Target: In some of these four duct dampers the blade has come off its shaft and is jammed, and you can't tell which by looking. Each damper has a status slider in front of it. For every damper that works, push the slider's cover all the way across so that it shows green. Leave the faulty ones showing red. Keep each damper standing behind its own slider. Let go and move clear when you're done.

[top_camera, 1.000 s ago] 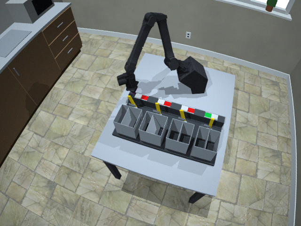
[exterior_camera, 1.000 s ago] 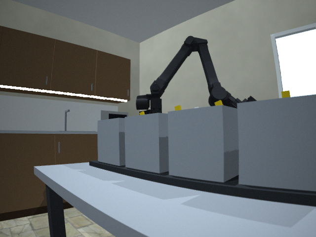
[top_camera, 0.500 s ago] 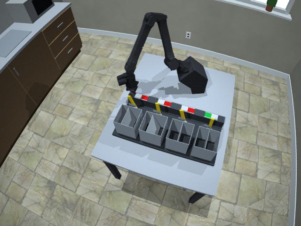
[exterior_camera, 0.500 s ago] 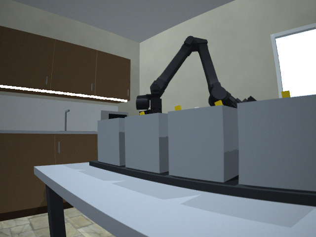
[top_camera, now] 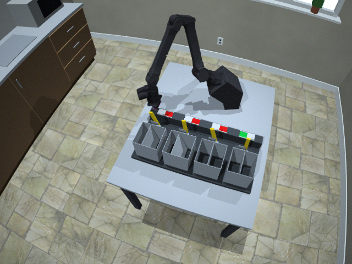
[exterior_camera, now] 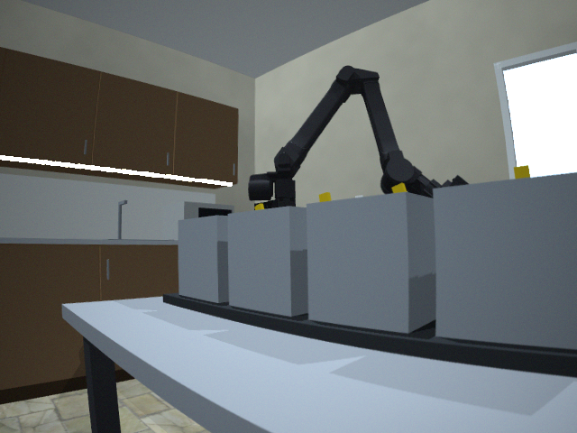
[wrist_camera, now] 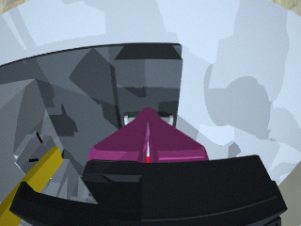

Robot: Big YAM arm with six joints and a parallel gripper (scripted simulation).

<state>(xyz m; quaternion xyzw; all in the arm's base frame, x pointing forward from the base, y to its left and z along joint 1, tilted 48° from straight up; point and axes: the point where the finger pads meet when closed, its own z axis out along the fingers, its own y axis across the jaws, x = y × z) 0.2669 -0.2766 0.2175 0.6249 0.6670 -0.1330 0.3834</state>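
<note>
Top view: the gripper [top_camera: 154, 108] [wrist_camera: 148, 114], its magenta fingertips drawn together, stands at the leftmost status slider [top_camera: 169, 114] (one of three showing red). The green-showing slider [top_camera: 243, 134] lies right of centre, behind the rightmost damper [top_camera: 238, 179].

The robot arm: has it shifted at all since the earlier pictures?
No, I see no shift: the arm is bent over the same leftmost end of the slider row as before.
</note>
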